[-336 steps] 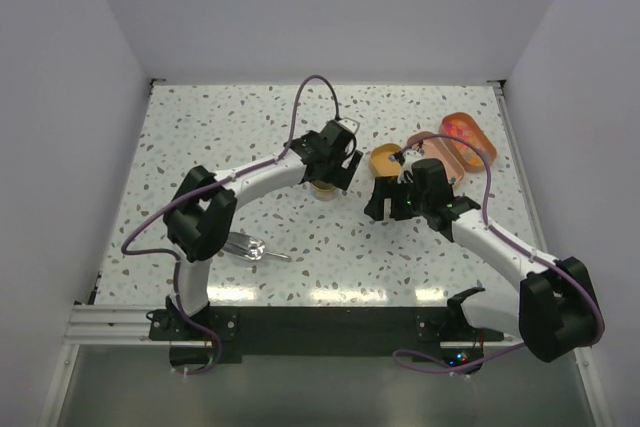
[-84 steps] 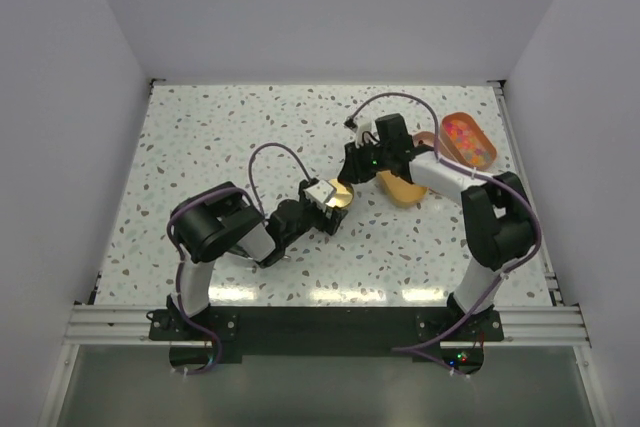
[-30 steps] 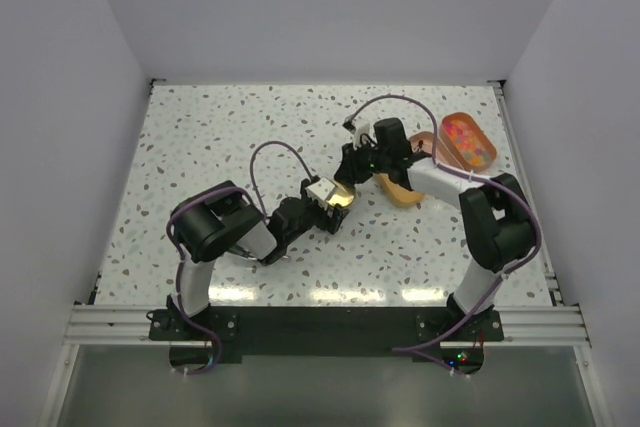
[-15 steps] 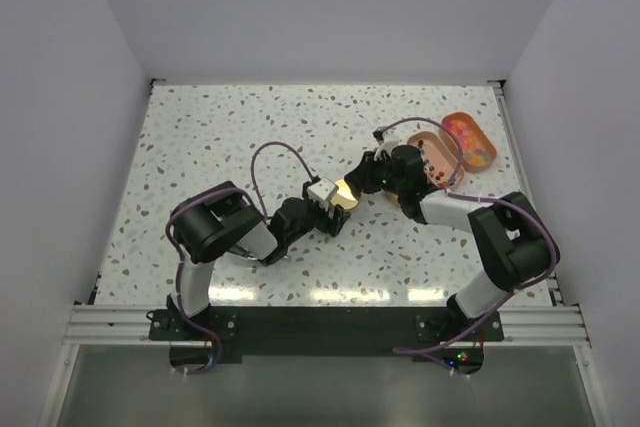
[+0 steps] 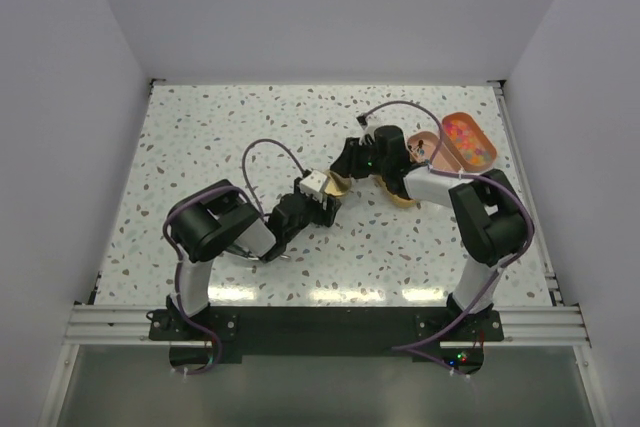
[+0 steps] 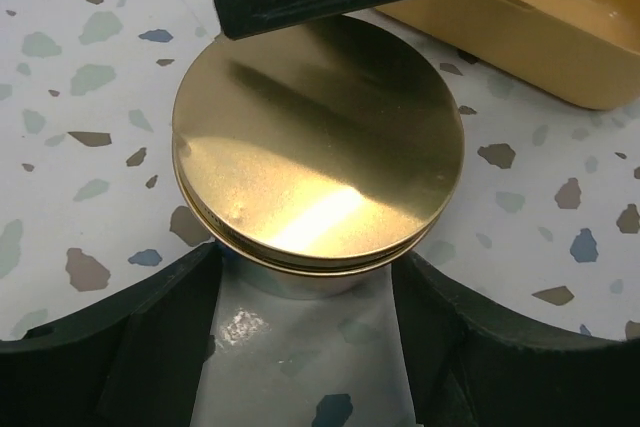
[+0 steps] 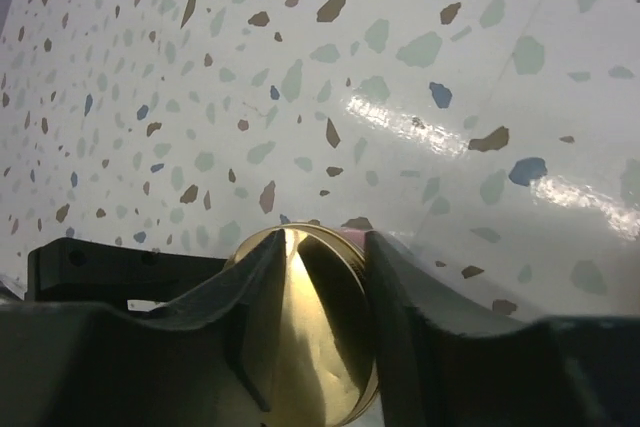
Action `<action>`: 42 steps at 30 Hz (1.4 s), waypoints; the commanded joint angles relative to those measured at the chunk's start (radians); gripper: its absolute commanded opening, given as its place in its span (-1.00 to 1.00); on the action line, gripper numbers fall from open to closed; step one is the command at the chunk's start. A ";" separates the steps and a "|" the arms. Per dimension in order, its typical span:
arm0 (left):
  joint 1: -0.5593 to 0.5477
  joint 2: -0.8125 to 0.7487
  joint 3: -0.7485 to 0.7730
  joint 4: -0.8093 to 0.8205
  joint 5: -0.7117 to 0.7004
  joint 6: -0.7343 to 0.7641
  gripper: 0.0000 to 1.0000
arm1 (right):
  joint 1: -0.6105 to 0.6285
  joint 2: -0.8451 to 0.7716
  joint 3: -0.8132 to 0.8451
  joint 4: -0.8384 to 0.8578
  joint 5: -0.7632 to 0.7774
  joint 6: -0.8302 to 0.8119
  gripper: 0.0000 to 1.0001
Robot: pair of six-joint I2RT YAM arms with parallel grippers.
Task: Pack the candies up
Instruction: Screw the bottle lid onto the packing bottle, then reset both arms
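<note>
A glass jar with a gold lid [image 5: 338,185] [image 6: 318,147] stands mid-table. My left gripper [image 5: 322,197] [image 6: 308,282] is shut on the jar's glass body just below the lid, one finger [image 6: 165,337] pressed to each side. From the far side my right gripper [image 5: 346,167] [image 7: 323,247] reaches over the lid [image 7: 320,327]. Its jaws stand partly apart above the lid's far edge, narrower than the lid. The candies [image 5: 468,135], mixed colours, lie in an orange tray [image 5: 452,121] at the back right.
A yellow-orange dish [image 5: 406,195] [image 6: 540,17] sits just right of the jar, under the right forearm. A peach tray [image 5: 424,143] lies against the candy tray. White walls close in the speckled table [image 5: 220,137] on three sides.
The right arm dipped toward me half a second ago, then swung back over the lid with its jaws wider. The left gripper and jar shifted slightly up-left.
</note>
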 commanded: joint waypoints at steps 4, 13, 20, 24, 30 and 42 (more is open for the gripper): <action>0.048 -0.028 0.017 -0.024 -0.182 -0.022 0.17 | 0.040 0.068 0.176 -0.314 -0.090 -0.080 0.23; 0.034 -0.096 -0.064 0.055 -0.167 0.008 1.00 | -0.006 -0.143 0.246 -0.503 0.109 -0.165 0.62; -0.007 -0.211 -0.139 0.068 -0.164 0.025 1.00 | -0.020 -0.390 0.190 -0.609 0.336 -0.218 0.86; -0.022 -0.336 -0.183 0.022 -0.210 0.024 1.00 | -0.021 -0.519 0.169 -0.676 0.439 -0.228 0.94; -0.048 -0.629 -0.164 -0.267 -0.351 0.014 1.00 | -0.023 -0.729 0.097 -0.770 0.644 -0.211 0.98; -0.047 -1.321 0.040 -1.084 -0.785 0.074 1.00 | -0.021 -1.364 -0.081 -0.871 0.987 -0.339 0.97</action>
